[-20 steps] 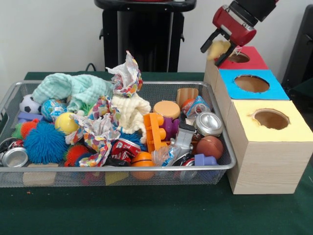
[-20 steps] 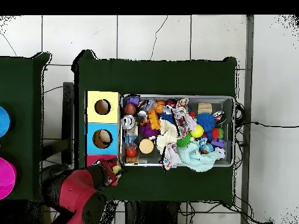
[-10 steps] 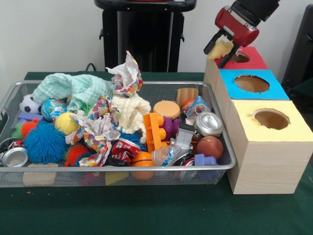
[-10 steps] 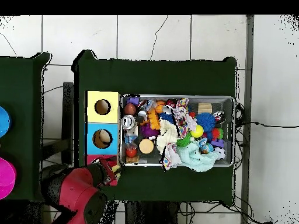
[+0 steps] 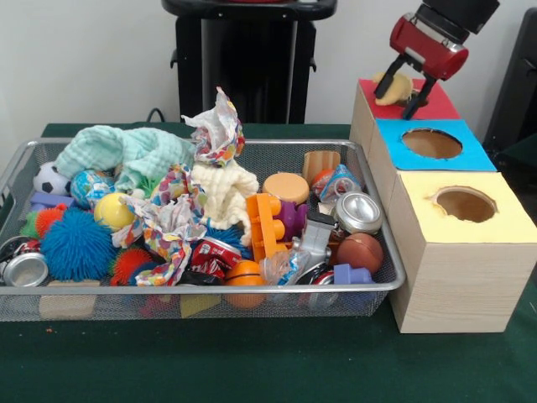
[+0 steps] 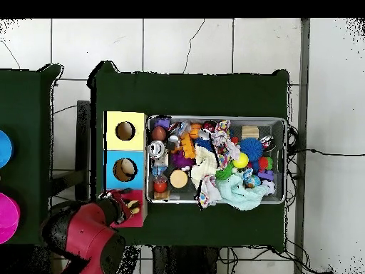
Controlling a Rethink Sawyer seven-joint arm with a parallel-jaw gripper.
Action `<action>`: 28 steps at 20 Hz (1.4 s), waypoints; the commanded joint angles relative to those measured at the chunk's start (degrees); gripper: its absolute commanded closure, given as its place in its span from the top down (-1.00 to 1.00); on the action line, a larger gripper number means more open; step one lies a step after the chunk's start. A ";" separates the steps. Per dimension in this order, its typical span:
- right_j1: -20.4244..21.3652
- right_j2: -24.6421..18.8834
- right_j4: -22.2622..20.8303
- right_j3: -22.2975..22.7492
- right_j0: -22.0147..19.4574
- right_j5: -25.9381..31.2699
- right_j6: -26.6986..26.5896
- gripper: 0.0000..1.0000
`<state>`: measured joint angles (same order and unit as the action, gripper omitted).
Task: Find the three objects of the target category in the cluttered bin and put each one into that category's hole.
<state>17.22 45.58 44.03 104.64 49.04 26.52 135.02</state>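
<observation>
red end effector (image 5: 406, 86) is at a pale yellow soft lump (image 5: 394, 86) on the red-topped wooden box (image 5: 436, 104).

A small pale yellow lumpy thing (image 5: 397, 86) rests on the red box top (image 5: 436, 105), and the bin (image 5: 382, 252) is full of toys, cans and cloths.

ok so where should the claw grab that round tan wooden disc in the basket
Grip the tan disc across its rim, coming straight down from above. It lies nearly flat with its top face bare, resting on other clutter. An orange block and a cream cloth crowd its sides, so probably place the fingers where gaps show.
</observation>
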 commanded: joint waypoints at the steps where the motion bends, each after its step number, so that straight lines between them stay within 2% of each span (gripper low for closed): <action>1: 2.15 -12.53 4.09 0.31 -2.66 -4.01 14.39 1.00; 6: 3.21 -13.34 3.75 1.00 -3.60 -6.02 13.38 1.00; 11: 1.45 -9.92 -0.02 -0.27 -2.21 -6.51 11.50 1.00; 14: 0.89 -9.40 -0.17 -0.24 -1.66 -7.83 11.76 1.00; 20: 0.29 -7.08 -0.40 -2.36 -0.81 -5.88 12.55 1.00; 28: 0.74 0.06 -4.22 -5.18 -1.47 -3.14 8.35 1.00</action>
<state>19.06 44.91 43.62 104.24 48.77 20.92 135.02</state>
